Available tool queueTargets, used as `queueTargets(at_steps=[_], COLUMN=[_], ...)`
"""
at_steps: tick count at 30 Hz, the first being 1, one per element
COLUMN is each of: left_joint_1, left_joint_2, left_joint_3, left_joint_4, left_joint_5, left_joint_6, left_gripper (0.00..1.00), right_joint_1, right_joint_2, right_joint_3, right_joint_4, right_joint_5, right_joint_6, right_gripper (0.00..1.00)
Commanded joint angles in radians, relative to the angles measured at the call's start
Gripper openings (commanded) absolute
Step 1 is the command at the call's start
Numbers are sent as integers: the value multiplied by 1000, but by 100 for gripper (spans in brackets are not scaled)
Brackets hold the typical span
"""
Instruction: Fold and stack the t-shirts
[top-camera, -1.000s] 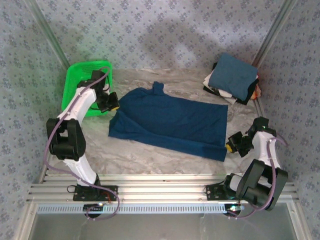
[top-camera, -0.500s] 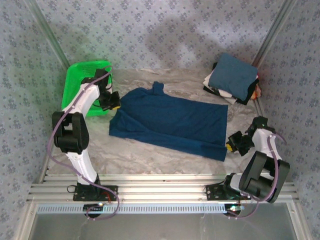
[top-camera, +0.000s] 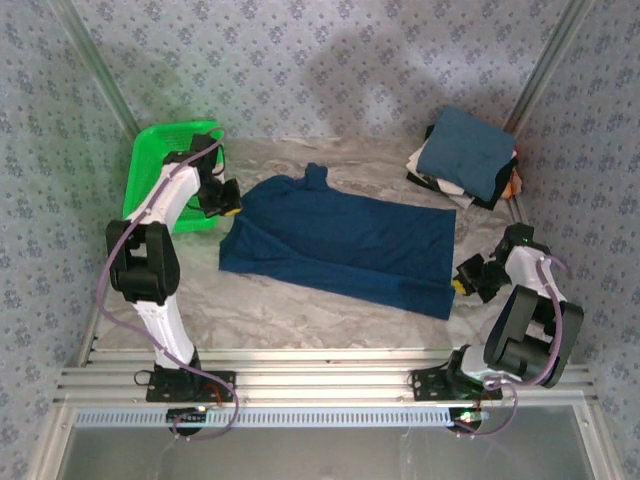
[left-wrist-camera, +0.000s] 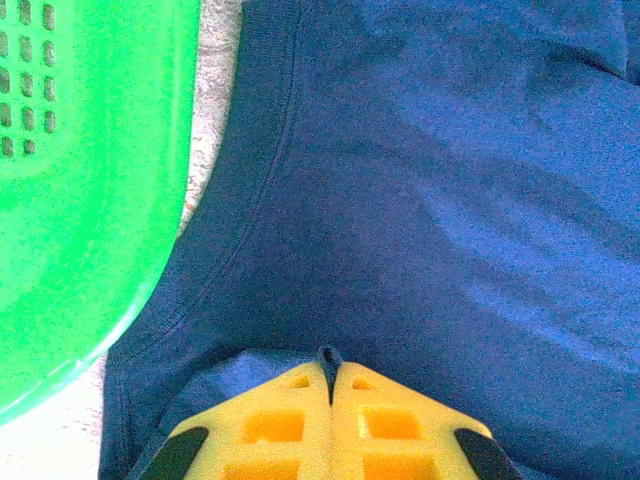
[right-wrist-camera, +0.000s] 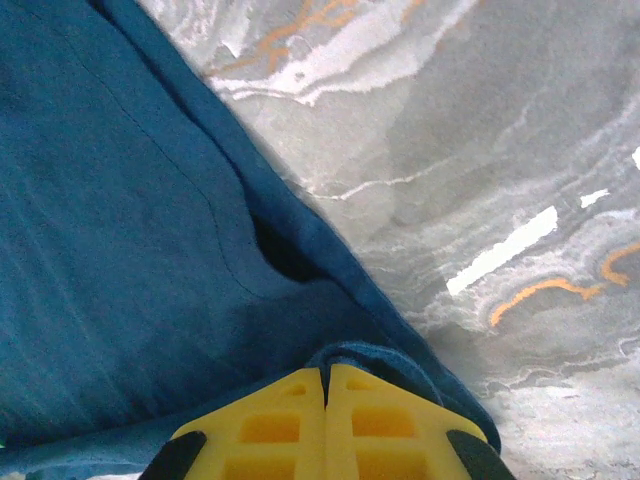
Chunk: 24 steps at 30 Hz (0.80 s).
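Note:
A dark navy t-shirt (top-camera: 340, 245) lies spread across the middle of the table, one sleeve sticking up at its far edge. At the shirt's left edge my left gripper (top-camera: 228, 210) is shut on a pinch of the navy cloth (left-wrist-camera: 330, 357), which shows between the yellow fingertips. My right gripper (top-camera: 461, 284) is shut on the shirt's right near corner (right-wrist-camera: 345, 352), where the hem bunches at the jaws. Several folded t-shirts (top-camera: 466, 155) sit stacked at the back right, a teal-blue one on top.
A bright green mesh basket (top-camera: 165, 170) stands at the back left, right beside the left gripper (left-wrist-camera: 90, 200). Bare marbled tabletop (right-wrist-camera: 480, 180) lies to the right of the shirt's corner. A metal rail runs along the near edge (top-camera: 320, 385).
Both arms have shifted slightly away from me with the shirt's edges held; the right gripper moved down a little. The shirt lies much as before.

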<state>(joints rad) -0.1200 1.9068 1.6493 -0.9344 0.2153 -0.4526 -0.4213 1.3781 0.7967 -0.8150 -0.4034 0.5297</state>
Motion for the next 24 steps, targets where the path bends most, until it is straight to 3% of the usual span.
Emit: queueTargets(at_steps=[1,24], left_joint_1=[-4,-27], left_joint_2=[18,238], left_joint_3=[48,296], left_joint_4=[-29,-89], left_joint_5=[-16,-29], left_joint_6=[15,38], left_gripper=[0,0], right_joint_1=[8,42], right_joint_2=[32,220], right_joint_3=[32,96], right_joint_4=[8,77], right_joint_5=[17,54], right_joint_6=[-14,-18], right_gripper=[0,0])
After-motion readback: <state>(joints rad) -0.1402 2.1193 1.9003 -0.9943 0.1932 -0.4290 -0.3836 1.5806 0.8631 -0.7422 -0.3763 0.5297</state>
